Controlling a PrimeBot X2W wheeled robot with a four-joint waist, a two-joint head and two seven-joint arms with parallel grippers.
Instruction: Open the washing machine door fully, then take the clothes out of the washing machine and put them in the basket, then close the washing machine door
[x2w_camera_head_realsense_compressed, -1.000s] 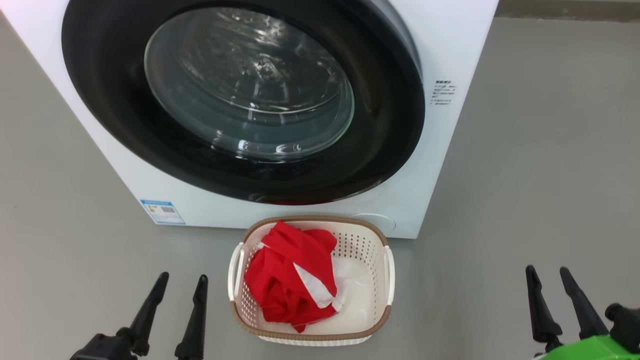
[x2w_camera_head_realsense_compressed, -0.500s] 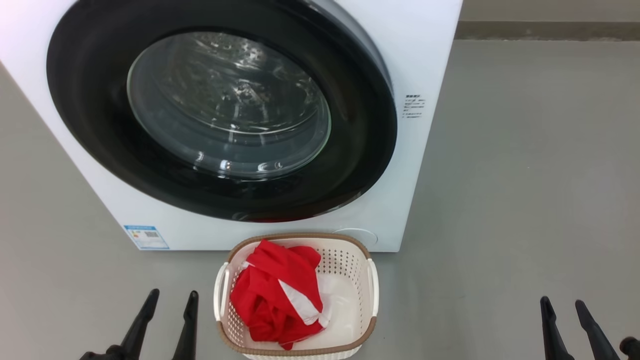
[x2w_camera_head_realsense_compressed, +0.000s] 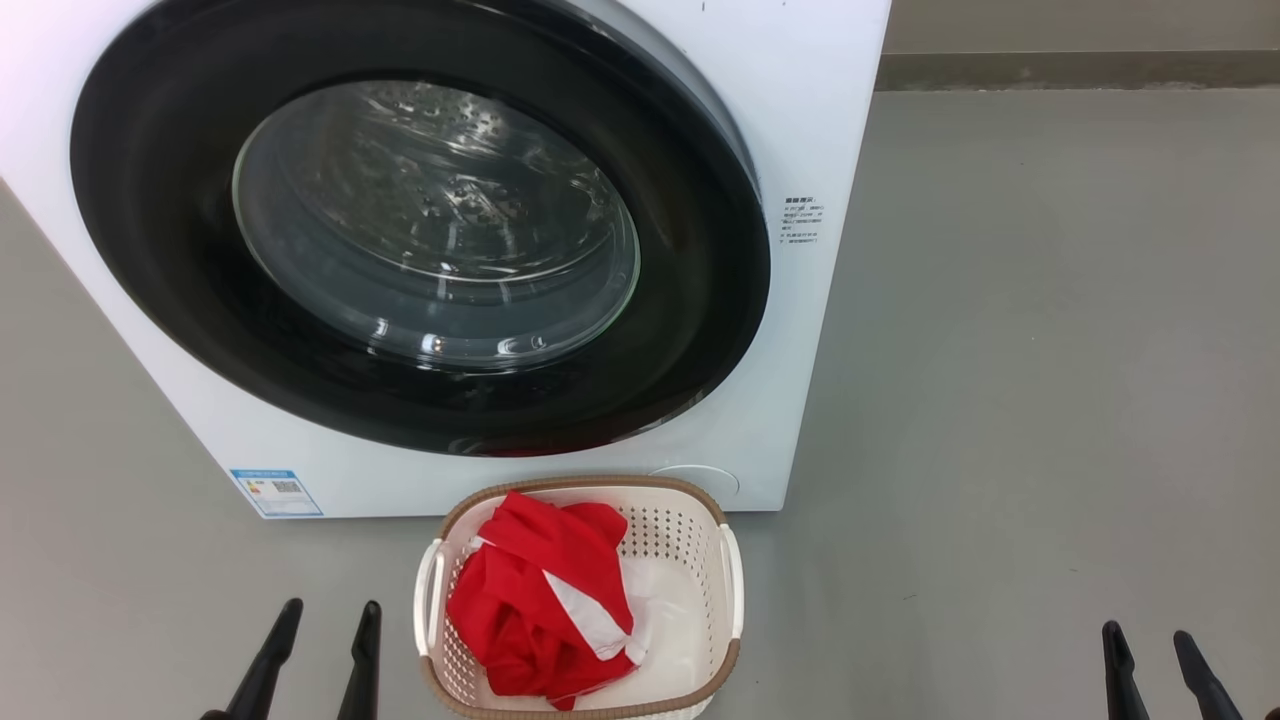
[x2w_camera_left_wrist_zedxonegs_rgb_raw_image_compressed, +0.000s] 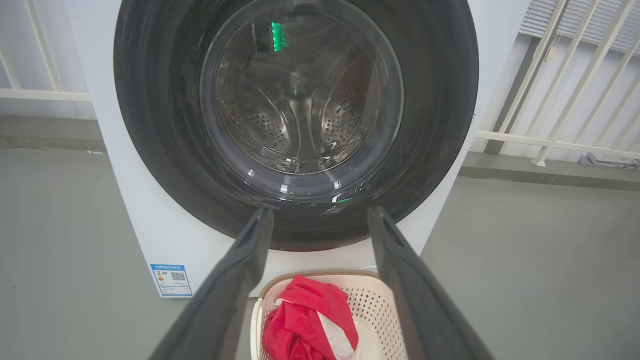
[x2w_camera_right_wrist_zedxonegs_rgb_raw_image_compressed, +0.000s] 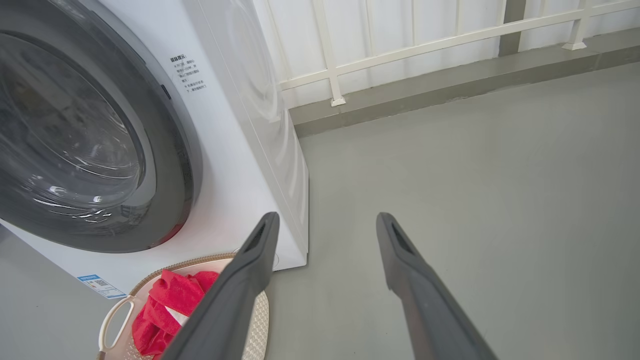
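The washing machine (x2w_camera_head_realsense_compressed: 820, 120) stands before me with its black-rimmed round door (x2w_camera_head_realsense_compressed: 420, 230) closed against the front; through the glass the steel drum (x2w_camera_left_wrist_zedxonegs_rgb_raw_image_compressed: 300, 115) looks bare. On the floor in front sits the cream basket (x2w_camera_head_realsense_compressed: 700, 560) holding the red clothes (x2w_camera_head_realsense_compressed: 530, 600) with white patches. My left gripper (x2w_camera_head_realsense_compressed: 325, 612) is open at the lower left, left of the basket, nothing between its fingers. My right gripper (x2w_camera_head_realsense_compressed: 1148, 638) is open at the lower right, over bare floor.
Grey floor (x2w_camera_head_realsense_compressed: 1050, 350) spreads to the right of the machine. A white railing (x2w_camera_right_wrist_zedxonegs_rgb_raw_image_compressed: 425, 45) on a low kerb runs behind it. A blue label (x2w_camera_head_realsense_compressed: 275, 492) sits at the machine's lower left corner.
The head camera has shifted, so machine and basket sit lower and further left in the picture. Both grippers show lower at the bottom edge and stay open.
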